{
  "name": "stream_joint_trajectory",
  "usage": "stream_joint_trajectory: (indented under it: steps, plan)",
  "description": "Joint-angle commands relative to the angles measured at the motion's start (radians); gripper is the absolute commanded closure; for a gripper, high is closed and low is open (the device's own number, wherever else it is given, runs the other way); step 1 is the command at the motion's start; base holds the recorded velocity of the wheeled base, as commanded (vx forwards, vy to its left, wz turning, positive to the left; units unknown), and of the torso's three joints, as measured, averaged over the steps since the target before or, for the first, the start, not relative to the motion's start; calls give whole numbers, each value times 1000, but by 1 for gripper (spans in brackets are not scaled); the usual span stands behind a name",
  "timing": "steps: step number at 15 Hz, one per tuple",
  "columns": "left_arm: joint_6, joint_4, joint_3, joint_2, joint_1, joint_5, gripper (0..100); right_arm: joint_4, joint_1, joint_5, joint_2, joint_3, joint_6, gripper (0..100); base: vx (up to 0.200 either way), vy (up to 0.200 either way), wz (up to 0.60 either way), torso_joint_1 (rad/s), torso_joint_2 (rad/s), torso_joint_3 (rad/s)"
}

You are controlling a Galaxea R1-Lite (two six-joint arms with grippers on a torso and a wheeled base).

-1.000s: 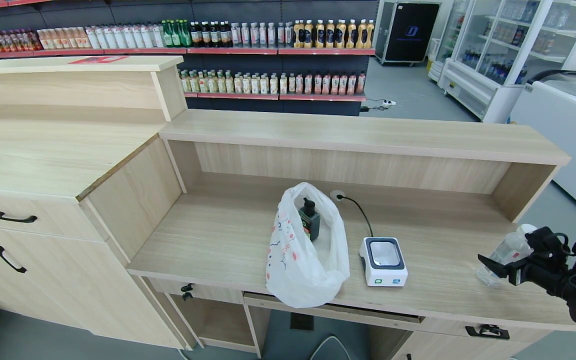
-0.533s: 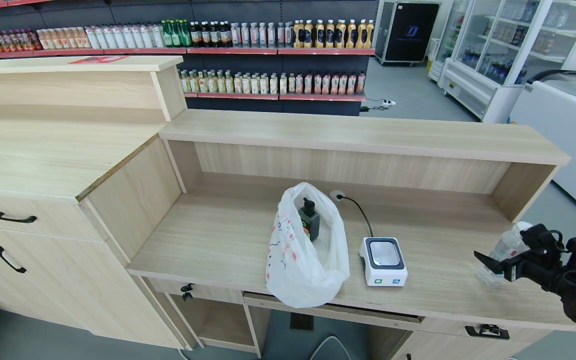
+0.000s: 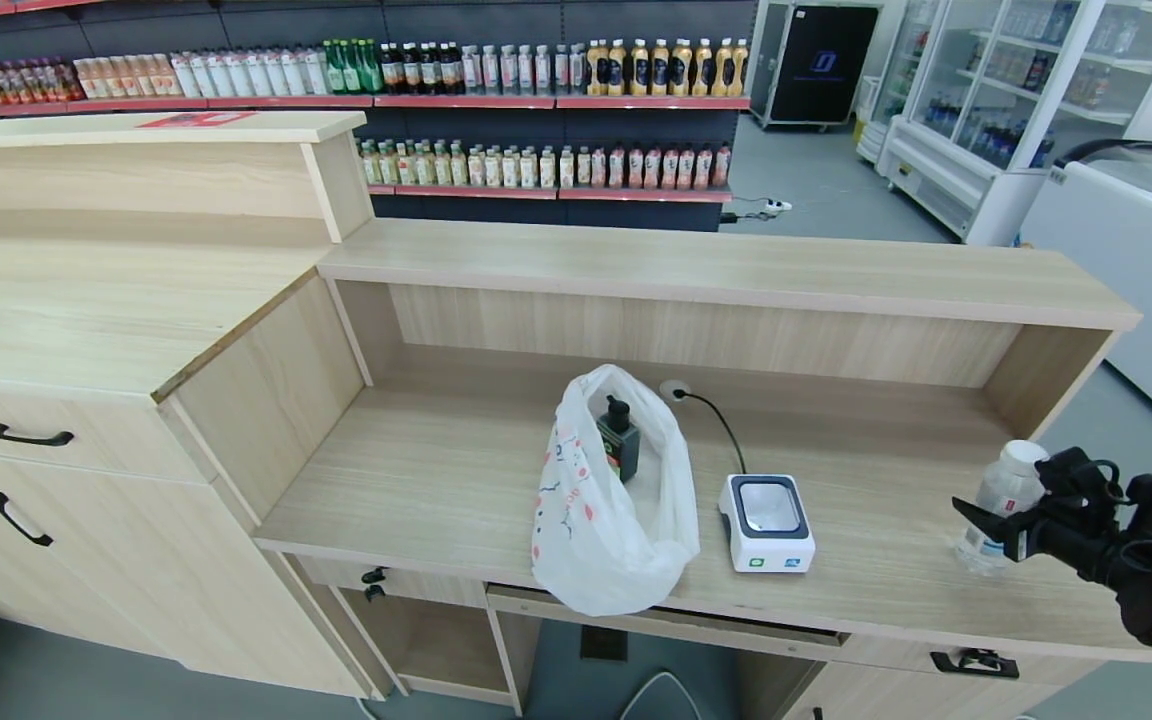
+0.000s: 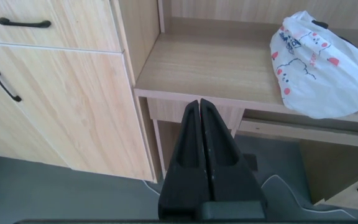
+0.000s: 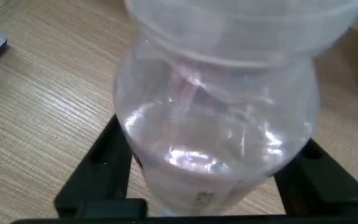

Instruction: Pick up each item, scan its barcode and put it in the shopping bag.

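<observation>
A clear plastic bottle (image 3: 1002, 497) with a white cap stands upright at the right end of the wooden counter (image 3: 436, 470). My right gripper (image 3: 986, 522) is closing on it low down. In the right wrist view the bottle (image 5: 216, 124) sits between the black fingers (image 5: 98, 180). The white shopping bag (image 3: 596, 530) lies open mid-counter with a dark pump bottle (image 3: 620, 440) inside. A white barcode scanner (image 3: 766, 522) sits just right of the bag. My left gripper (image 4: 200, 109) is shut on nothing, high in front of the counter's left part, with the bag (image 4: 322, 62) off to its side.
The scanner's cable (image 3: 716, 420) runs back to a hole in the counter. A raised ledge (image 3: 716, 265) overhangs the back of the counter. Drawers with black handles (image 3: 31, 436) are at the left. Store shelves of drinks stand behind.
My right gripper has started closing on the clear bottle and has shifted slightly left. The left arm has not moved.
</observation>
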Motion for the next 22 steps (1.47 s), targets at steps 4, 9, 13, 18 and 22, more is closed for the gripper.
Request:
stream_joint_trajectory:
  steps: [4, 9, 13, 18, 22]
  plan:
    - [0, 0, 0, 0, 0, 0, 100, -1, 0, -3, 4, -10, -2, 100, 0, 0, 0, 0, 0, 0]
    - [0, 0, 0, 0, 0, 0, 100, 13, 1, -21, -36, -1, 88, 100, 0, 0, 0, 0, 0, 0]
    - [0, 0, 0, 0, 0, 0, 100, 336, 32, -91, -367, 5, 377, 100, 0, 0, 0, 0, 0, 0]
    - [0, 0, 0, 0, 0, 0, 100, 723, 167, -41, -792, -38, 679, 100, 0, 0, 0, 0, 0, 0]
    - [0, 0, 0, 0, 0, 0, 100, 832, 308, 2, -959, -3, 745, 100, 0, 0, 0, 0, 0, 0]
